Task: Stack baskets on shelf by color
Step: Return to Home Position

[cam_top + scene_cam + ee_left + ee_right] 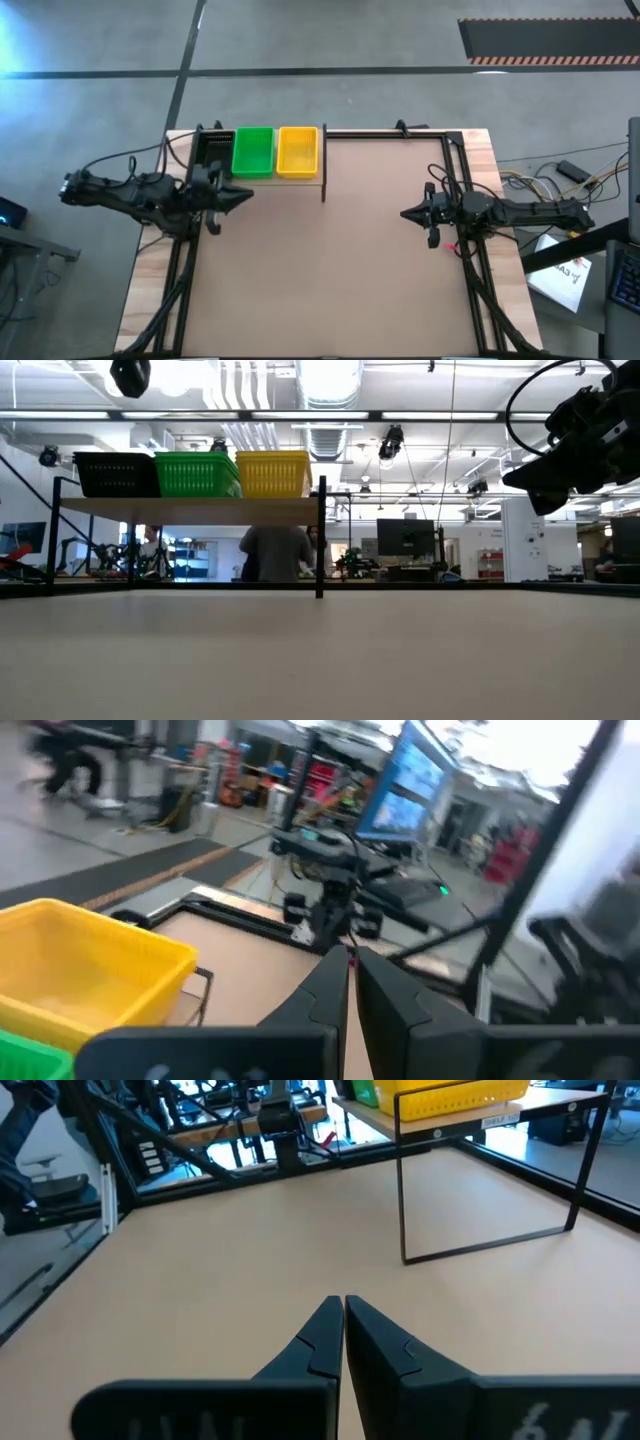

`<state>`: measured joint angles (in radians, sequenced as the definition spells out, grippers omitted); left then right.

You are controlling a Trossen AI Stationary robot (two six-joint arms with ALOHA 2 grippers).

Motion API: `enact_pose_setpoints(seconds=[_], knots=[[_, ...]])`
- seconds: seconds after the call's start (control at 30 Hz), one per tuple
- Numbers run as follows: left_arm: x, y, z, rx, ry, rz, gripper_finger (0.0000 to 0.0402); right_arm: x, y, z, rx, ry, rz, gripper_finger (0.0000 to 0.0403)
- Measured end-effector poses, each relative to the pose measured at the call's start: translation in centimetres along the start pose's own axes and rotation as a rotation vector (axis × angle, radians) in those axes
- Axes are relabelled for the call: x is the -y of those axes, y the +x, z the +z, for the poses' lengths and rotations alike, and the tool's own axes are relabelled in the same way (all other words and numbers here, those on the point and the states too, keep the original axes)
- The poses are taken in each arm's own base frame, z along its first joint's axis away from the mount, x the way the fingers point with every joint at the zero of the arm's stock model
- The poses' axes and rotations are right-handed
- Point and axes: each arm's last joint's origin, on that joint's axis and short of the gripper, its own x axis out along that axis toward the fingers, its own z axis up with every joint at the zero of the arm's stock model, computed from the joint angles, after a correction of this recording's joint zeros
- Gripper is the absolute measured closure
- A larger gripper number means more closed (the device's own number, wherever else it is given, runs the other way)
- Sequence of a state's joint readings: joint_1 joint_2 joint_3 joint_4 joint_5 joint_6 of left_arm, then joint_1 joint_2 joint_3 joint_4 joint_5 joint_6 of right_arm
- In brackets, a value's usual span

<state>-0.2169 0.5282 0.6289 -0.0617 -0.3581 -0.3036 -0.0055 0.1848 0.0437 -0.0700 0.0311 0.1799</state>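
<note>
Three baskets stand side by side on the shelf at the table's far left: black, green and yellow, bottoms on the pale plank. Whether each is a single basket or a nested stack does not show. My left gripper hovers shut just near-side of the shelf, below the green basket in the high view; its wrist view shows the yellow basket beside its shut fingers. My right gripper is shut over the table's right half, holding nothing.
The shelf stands on thin black frame legs, with open space under the plank. The brown tabletop lies between the two arms. Cables and papers lie off the table's right edge. A person shows in the room behind.
</note>
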Motion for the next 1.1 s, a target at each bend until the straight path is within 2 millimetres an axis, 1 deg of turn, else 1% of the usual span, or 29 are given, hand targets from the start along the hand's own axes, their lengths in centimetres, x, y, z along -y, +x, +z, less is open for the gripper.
enact_pose_setpoints(seconds=[0.1, 0.23, 0.4, 0.47, 0.6, 0.67, 0.77, 0.9, 1.03, 1.1], knots=[[-0.4, -0.6, -1.1, -0.018, 0.048, -0.049, 0.0395, 0.0, 0.0, 0.0, 0.001, 0.0, -0.002, 0.0394], [-1.4, -1.8, -2.9, -0.028, 0.059, -0.081, 0.0395, 0.0, 0.0, 0.0, 0.001, 0.0, -0.002, 0.0394], [-2.5, -3.7, -4.9, 0.015, 0.042, -0.154, 0.0396, 0.0, 0.0, 0.0, 0.002, 0.0, -0.002, 0.0394], [-2.9, -4.4, -5.3, 0.058, 0.029, -0.164, 0.0398, 0.0, 0.0, 0.0, 0.002, 0.0, -0.002, 0.0394], [-3.8, -5.1, -7.2, 0.074, 0.057, -0.186, 0.0401, 0.0, 0.0, 0.0, 0.001, 0.0, -0.002, 0.0394], [-3.9, -4.9, -7.8, 0.077, 0.072, -0.183, 0.0401, 0.0, 0.0, 0.0, 0.001, 0.0, -0.002, 0.0394], [-4.0, -4.4, -8.9, 0.02, 0.093, -0.225, 0.0401, 0.0, 0.0, 0.0, 0.001, 0.0, -0.002, 0.0394], [-4.4, -4.0, -10.7, -0.04, 0.123, -0.238, 0.0401, 0.0, 0.0, 0.0, -0.001, 0.0, 0.002, 0.0394], [-4.8, -3.6, -11.5, 0.04, 0.139, -0.235, 0.0401, 0.0, 0.0, 0.0, -0.003, 0.0, 0.003, 0.0394], [-5.1, -3.3, -12.4, 0.038, 0.142, -0.244, 0.0401, 0.0, 0.0, 0.0, -0.005, 0.0, 0.002, 0.0394]])
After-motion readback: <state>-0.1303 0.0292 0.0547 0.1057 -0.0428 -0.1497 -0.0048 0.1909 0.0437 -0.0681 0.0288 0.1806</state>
